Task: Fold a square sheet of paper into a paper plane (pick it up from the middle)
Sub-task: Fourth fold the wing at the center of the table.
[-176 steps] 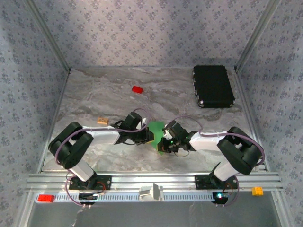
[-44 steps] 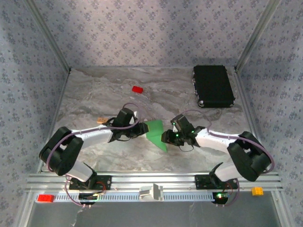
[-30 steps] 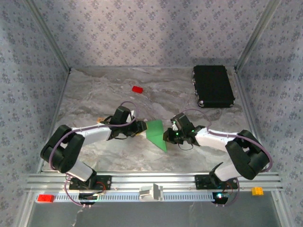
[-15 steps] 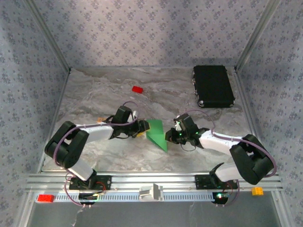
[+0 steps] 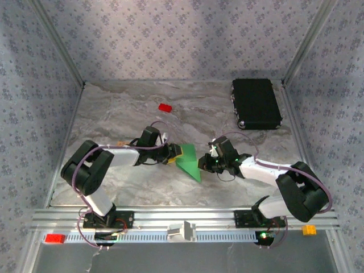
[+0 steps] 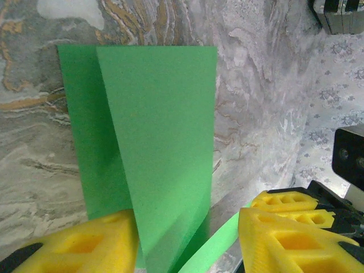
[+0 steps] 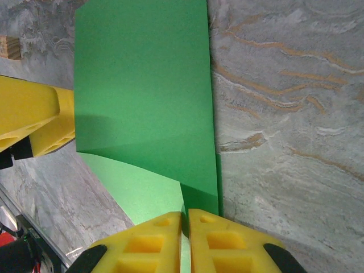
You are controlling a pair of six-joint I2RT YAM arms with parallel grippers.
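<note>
Lengthwise, the green paper [image 5: 188, 161] tapers nearward, right claw [image 7: 185, 222] pinching it, left claw [image 6: 187, 233] gaping around its edge.

Folded green paper [image 6: 165, 131] lies partly raised on the marble table [image 6: 256, 85], one flap overlapping the other. The left gripper [image 6: 185, 233] has its yellow fingers [image 6: 79, 244] set apart, with the paper's left edge between them. A raised green edge runs beside the right finger.

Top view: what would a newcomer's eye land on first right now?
The bright green paper, partly folded, in the middle of the view. The right gripper pinches one edge shut; the left gripper straddles the opposite edge with jaws apart. Behind, a black case sits far right and a small red block just left of centre.
</note>
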